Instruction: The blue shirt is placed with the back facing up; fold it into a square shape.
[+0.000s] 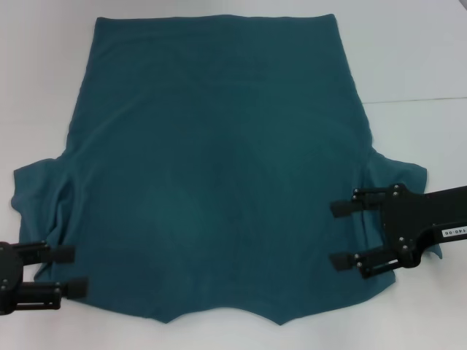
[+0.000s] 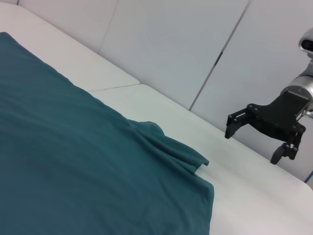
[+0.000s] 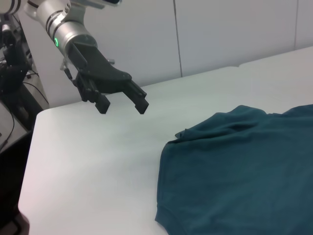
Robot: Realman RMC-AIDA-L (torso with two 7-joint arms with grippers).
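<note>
While the large dark teal-blue short-sleeved fabric shirt (image 1: 219,168) lies spread flat, plain back up, across the white worktop (image 1: 423,65), neither gripper has hold of it yet. The collar end points toward the robot and the hem lies at the far edge. The right gripper (image 1: 343,235) hovers over the shirt's right side beside the sleeve, its fingers spread wide and empty. The left gripper (image 1: 69,270) waits at the near left corner by the rumpled left sleeve (image 1: 36,193), also wide open and holding nothing.

The step in hand looks like the first side fold, taking a sleeve and shoulder inward. To do it well, each gripper should probably descend squarely onto the fabric edge and pinch only the layers meant to travel, not the body cloth below. Lifting just clear of the worktop and carrying both ends inward together would keep the crease straight. The bunched left sleeve may need smoothing, or the finished square could come out lopsided.
</note>
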